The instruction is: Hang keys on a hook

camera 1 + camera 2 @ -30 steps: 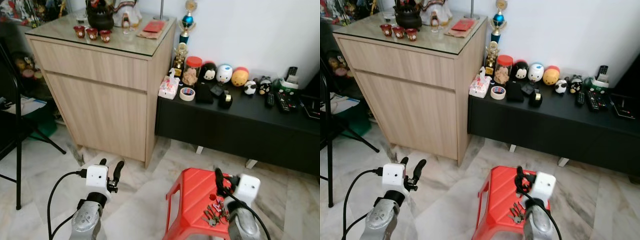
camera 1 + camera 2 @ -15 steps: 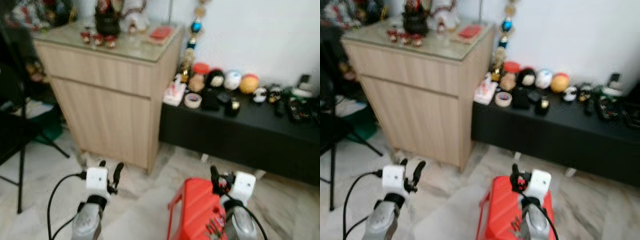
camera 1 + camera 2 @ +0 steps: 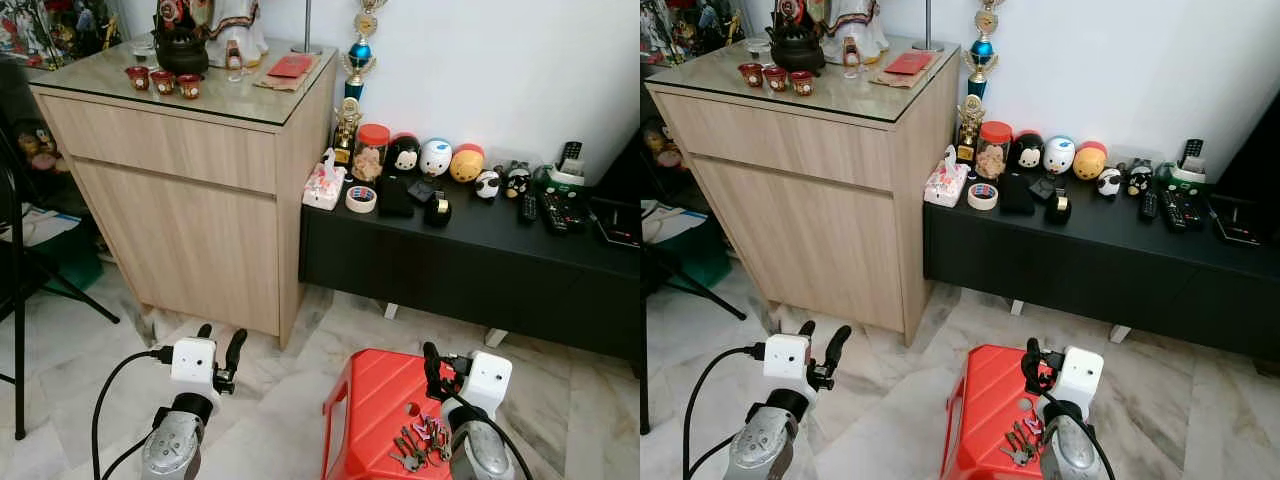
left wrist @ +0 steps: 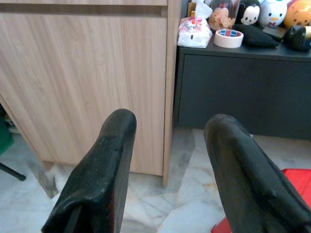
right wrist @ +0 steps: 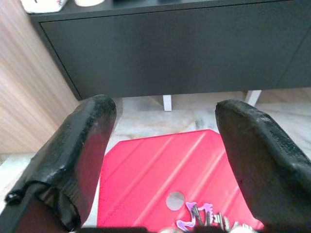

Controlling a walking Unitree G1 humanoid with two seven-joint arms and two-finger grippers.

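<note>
Keys (image 3: 418, 443) lie on the red stool (image 3: 375, 400), lower centre of frame. Right gripper (image 5: 163, 160) hovers above them, fingers spread wide, empty. Left gripper (image 4: 170, 160), lower left, likewise spread, empty.

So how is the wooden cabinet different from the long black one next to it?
The wooden cabinet is tall and light brown; the black cabinet is low, long and dark. The wooden cabinet has a glass top with small red cups and a dark teapot; the black cabinet carries round toys, a tape roll and remotes. Both stand against the white wall, side by side.
</note>
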